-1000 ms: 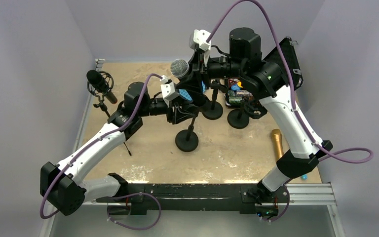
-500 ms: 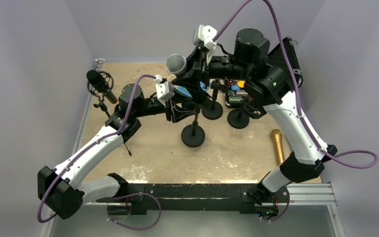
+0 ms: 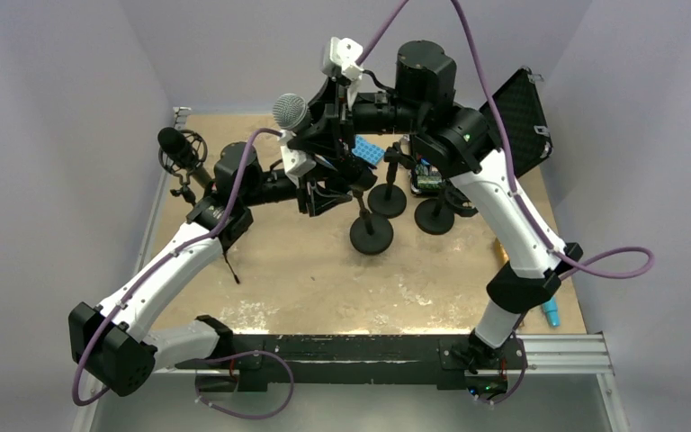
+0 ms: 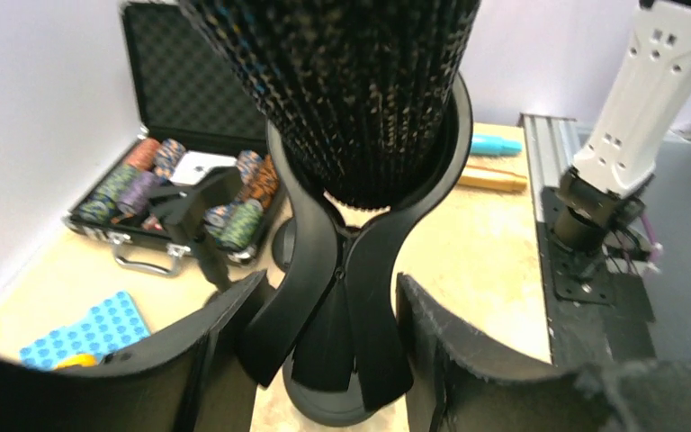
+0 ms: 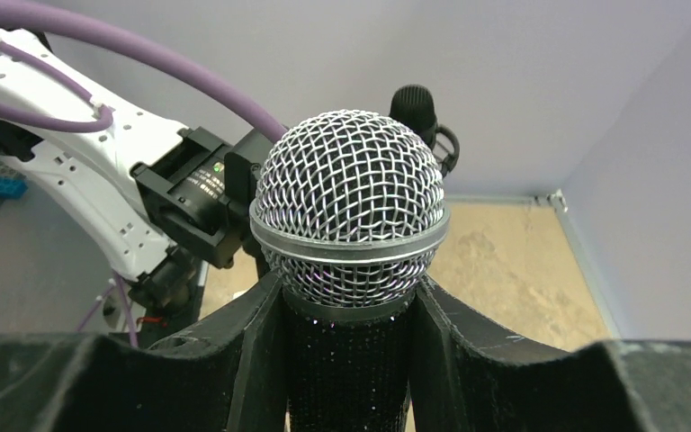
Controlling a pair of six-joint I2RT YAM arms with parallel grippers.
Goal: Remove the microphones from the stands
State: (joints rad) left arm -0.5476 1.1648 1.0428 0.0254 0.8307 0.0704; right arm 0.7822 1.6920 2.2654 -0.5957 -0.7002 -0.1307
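Soft, even light from above makes everything bright; shadows on the worktop [image 3: 306,270] are faint. In the left wrist view the close microphone [image 4: 342,90] and fingers [image 4: 468,360] blur; elsewhere focus is sharp.

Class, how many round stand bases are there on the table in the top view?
2, not counting the near base, front centre, held in the air: back base, behind it; right base, beside that. More may be hidden.

Sandy, scuffed bench [image 3: 306,279]. On it: open chip case [image 3: 517,117] back right, blue dotted tile [image 3: 369,150], round stand bases [image 3: 387,200], shock-mount mic [image 3: 180,151] far left, teal marker [image 3: 551,313] near right edge.
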